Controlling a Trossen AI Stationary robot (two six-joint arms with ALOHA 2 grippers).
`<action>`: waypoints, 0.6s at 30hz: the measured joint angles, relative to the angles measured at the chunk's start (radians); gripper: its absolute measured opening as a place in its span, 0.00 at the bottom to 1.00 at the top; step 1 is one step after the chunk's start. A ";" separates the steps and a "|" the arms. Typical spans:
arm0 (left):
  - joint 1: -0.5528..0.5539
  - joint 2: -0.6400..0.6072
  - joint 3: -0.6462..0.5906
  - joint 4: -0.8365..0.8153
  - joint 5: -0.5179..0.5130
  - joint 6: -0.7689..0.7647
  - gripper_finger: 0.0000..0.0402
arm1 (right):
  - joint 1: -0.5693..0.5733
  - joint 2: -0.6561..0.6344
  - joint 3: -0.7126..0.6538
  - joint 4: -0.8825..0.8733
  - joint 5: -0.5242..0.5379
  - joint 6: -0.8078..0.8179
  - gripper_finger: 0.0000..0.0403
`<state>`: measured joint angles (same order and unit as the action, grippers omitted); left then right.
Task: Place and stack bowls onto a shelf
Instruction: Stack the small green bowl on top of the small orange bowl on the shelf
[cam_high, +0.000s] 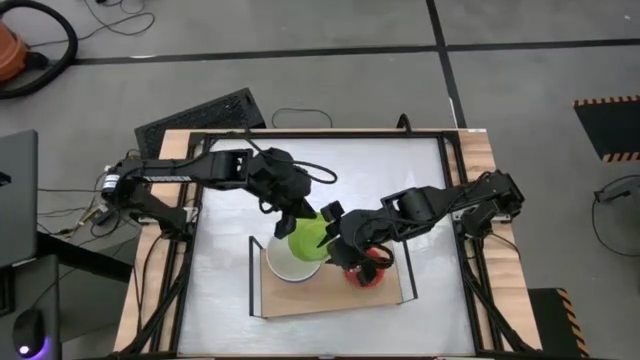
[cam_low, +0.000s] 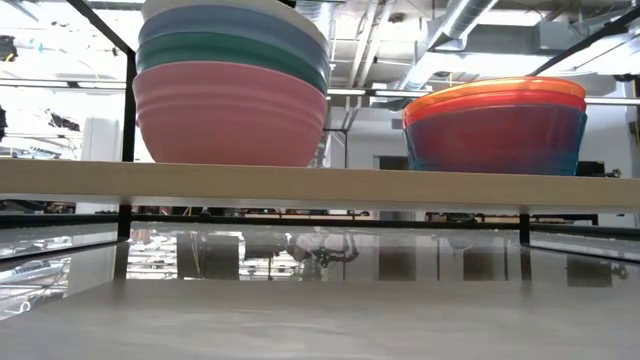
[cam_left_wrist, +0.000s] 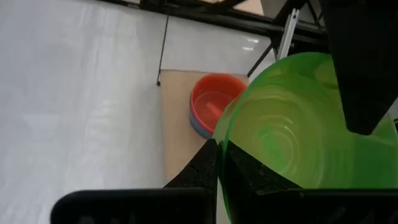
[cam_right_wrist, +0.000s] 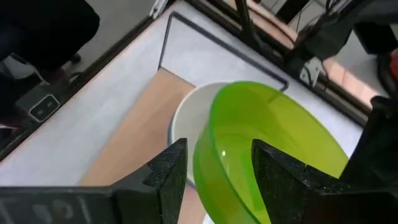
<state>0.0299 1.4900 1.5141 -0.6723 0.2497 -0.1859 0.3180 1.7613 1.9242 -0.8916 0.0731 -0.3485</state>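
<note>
High view: both arms meet over the shelf (cam_high: 300, 300), with a green bowl (cam_high: 308, 234) tilted between them, above the stack topped by a white bowl (cam_high: 290, 262). The left end effector (cam_high: 290, 222) has its fingers closed on the green bowl's rim; in the left wrist view one finger (cam_left_wrist: 199, 168) sits outside the wall, the rim pinched thin. The right end effector (cam_high: 333, 235) straddles the opposite rim, fingers (cam_right_wrist: 168, 171) apart on either side of the wall, though I cannot tell whether it is pinching yet. Past the right end effector sits the orange-red bowl (cam_high: 365, 272) on its own stack. The green bowl looks light, thin, glossy and likely slippery; the rim seems the only sensible hold.
</note>
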 joint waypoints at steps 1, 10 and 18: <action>0.000 0.014 0.010 -0.009 0.003 0.006 0.00 | 0.000 0.005 0.001 -0.007 0.000 0.009 0.49; -0.002 0.085 0.081 -0.062 0.034 0.046 0.00 | 0.010 0.011 -0.001 -0.109 0.000 0.026 0.27; -0.003 0.080 0.101 -0.053 0.025 0.077 0.00 | 0.024 0.011 -0.001 -0.123 -0.002 0.010 0.06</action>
<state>0.0269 1.5703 1.6150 -0.7251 0.2752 -0.1092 0.3418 1.7727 1.9236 -1.0145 0.0712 -0.3382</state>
